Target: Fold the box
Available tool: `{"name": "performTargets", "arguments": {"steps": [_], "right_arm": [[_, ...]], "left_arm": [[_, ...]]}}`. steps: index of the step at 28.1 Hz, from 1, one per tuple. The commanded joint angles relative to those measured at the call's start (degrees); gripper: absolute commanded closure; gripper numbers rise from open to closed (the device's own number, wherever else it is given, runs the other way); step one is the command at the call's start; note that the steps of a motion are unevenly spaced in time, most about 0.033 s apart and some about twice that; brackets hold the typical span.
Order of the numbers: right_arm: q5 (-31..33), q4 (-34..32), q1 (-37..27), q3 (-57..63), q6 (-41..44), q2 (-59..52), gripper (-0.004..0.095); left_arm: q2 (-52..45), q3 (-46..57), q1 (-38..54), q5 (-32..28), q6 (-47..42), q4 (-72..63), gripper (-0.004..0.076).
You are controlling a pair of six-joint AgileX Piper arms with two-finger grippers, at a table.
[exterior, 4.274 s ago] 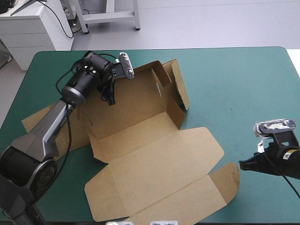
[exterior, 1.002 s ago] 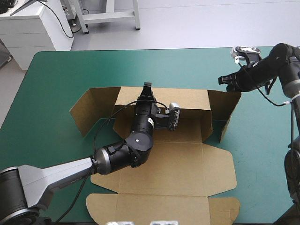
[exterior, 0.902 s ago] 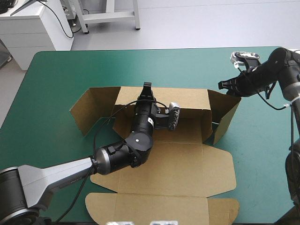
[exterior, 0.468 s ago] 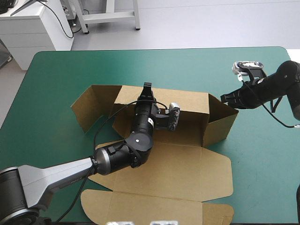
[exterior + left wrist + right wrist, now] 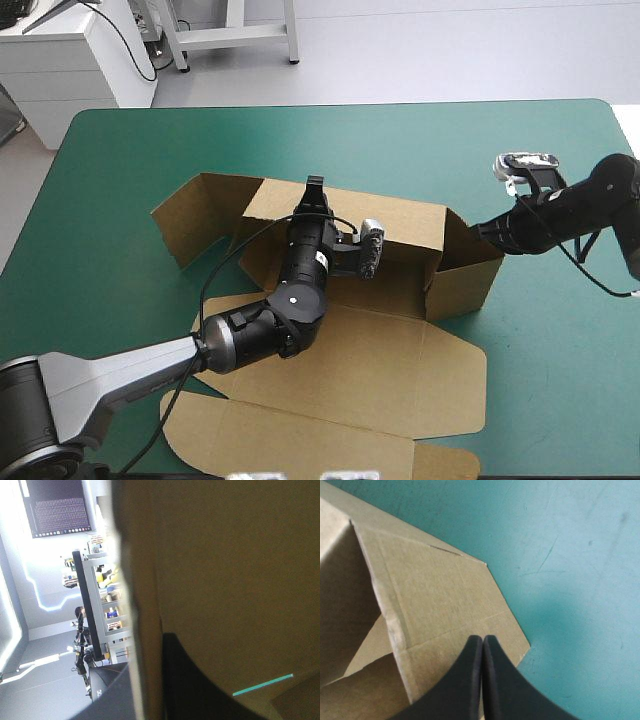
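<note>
Left gripper (image 5: 314, 187): all but closed, clamped over the top edge of the box's far wall (image 5: 405, 222) left of the wall's middle. In the wrist view the brown board runs between the two black fingers (image 5: 200, 690), one on each face.

Right gripper (image 5: 482, 643): fingers closed into one pointed arch, nothing held between them. The tip rests against the outer face of the right end flap (image 5: 445, 600), close to the flap's free corner. The arm reaches in from the table's right side.

Box (image 5: 390, 350): brown, partly raised, set about mid-table.
- Far wall: upright, running left to right.
- Right end flap: upright, turned toward the near side from the far wall's right end and making a corner with it.
- Left end flap (image 5: 190, 225): upright but splayed outward to the left, not turned in.
- Floor and lid panels: flat on the cover, spreading from the far wall toward the near edge, with rounded tabs at the near corners.

Table (image 5: 120, 170): teal-green cover, bare on the far, left and right of the box.
</note>
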Motion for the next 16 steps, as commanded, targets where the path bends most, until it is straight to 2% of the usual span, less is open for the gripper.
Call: {"name": "performTargets", "arguments": {"steps": [1, 8, 16], "right_arm": [[1.29, 1.88, -0.38, 1.75, -1.31, -4.68, 0.0924], [0.1, 2.29, -0.38, 6.7, -2.0, -10.12, 0.0924], [-3.07, 2.8, -0.38, 8.06, -2.81, -10.56, 0.0924]], "left_arm": [[-2.48, -1.17, -0.25, 2.95, 0.1, 3.05, 0.0731], [-2.48, -1.17, -0.25, 2.95, 0.1, 3.05, 0.0731], [-2.48, -1.17, -0.25, 2.95, 0.1, 3.84, 0.0731]]}}
